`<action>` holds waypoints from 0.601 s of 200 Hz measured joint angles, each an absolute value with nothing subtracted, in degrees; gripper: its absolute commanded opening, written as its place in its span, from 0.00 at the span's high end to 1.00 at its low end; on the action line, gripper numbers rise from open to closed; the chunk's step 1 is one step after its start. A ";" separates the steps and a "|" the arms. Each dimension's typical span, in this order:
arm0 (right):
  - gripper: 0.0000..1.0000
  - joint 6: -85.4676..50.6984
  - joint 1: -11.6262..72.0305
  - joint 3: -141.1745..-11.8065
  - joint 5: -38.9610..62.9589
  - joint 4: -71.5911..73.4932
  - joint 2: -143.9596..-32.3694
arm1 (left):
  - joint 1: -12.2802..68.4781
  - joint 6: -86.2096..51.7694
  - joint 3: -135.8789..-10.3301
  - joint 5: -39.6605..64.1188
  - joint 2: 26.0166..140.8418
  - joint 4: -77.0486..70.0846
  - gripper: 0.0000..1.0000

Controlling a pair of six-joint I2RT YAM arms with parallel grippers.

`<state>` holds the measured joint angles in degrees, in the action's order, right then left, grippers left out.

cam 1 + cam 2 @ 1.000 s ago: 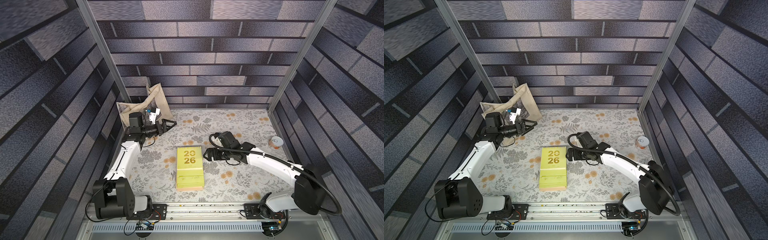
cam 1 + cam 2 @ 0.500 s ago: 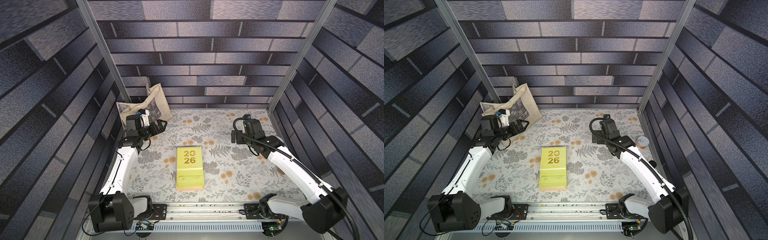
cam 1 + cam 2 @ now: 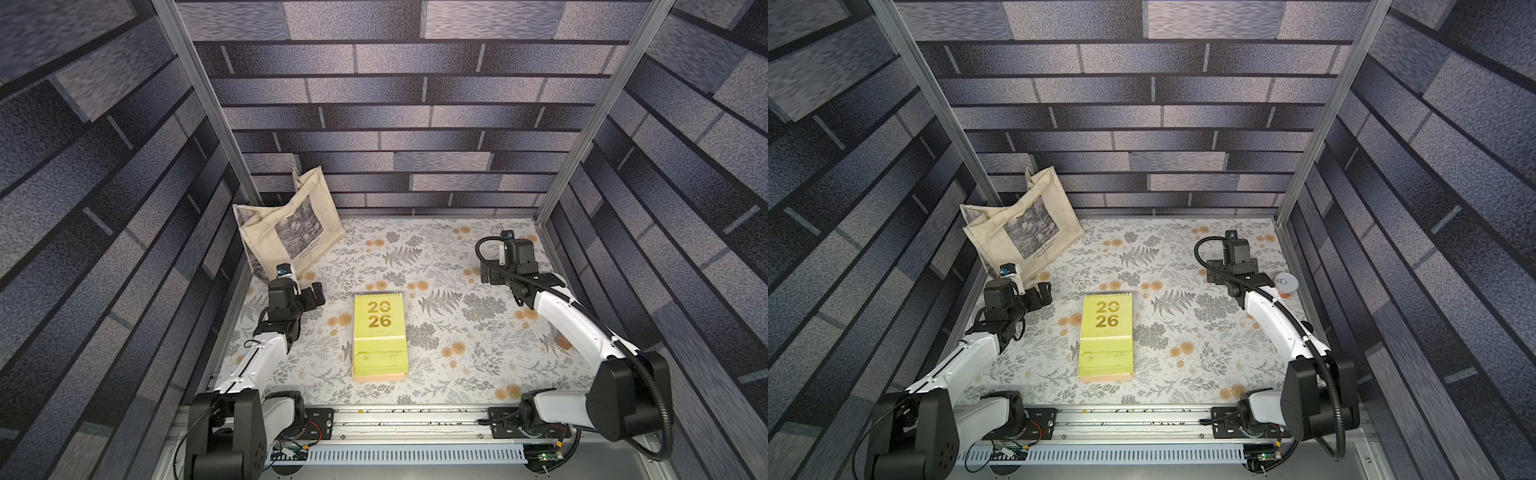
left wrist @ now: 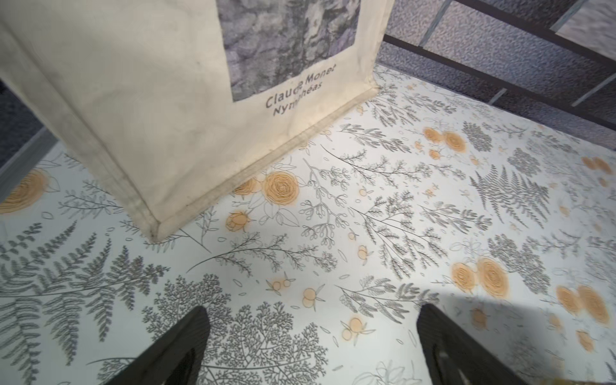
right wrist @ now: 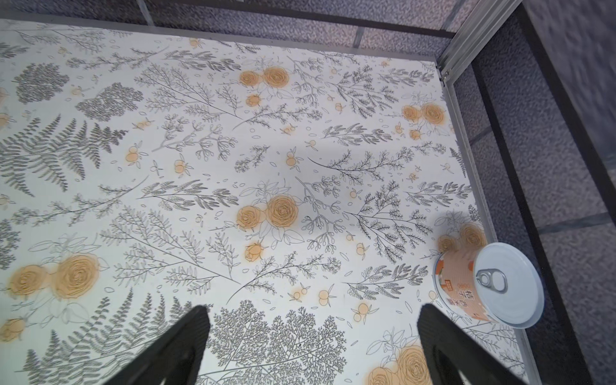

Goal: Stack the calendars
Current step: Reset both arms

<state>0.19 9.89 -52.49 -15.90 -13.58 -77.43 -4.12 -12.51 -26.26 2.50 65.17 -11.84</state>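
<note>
Lime-green spiral-bound calendars [image 3: 379, 332] lie stacked flat; cream canvas tote [image 3: 266, 235] stands apart

Cannot count the calendars [image 3: 379, 328] under the stack's top cover: only stepped edges showing. Too small in a top view to read: label of the can [image 3: 1284, 283], far right of the stack. Tote bag [image 4: 133, 100], behind-left of the stack, cropped in the left wrist view.
</note>
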 measured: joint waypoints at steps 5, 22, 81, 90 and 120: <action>0.00 0.56 9.30 -51.59 -15.53 -12.23 -78.17 | -4.12 -12.40 -26.15 1.48 65.95 -12.82 0.00; 0.00 1.30 8.54 -49.28 -14.59 -7.92 -81.30 | -4.12 -12.38 -25.43 -1.80 69.17 -17.30 0.00; 0.00 2.94 8.60 -41.17 -14.04 6.44 -85.47 | -3.86 -8.86 -25.34 -4.69 76.71 -23.55 0.00; 0.00 3.36 8.60 -40.10 -14.06 8.78 -85.36 | -3.86 -8.40 -25.34 -4.25 77.12 -24.84 0.00; 0.00 3.95 8.58 -37.23 -13.98 16.51 -85.76 | -3.86 -6.59 -25.39 -2.07 79.33 -30.59 0.00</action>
<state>3.95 8.58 -37.23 -13.98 16.51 -85.76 -3.86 -6.59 -25.39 -2.07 79.33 -30.59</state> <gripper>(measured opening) 0.999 0.998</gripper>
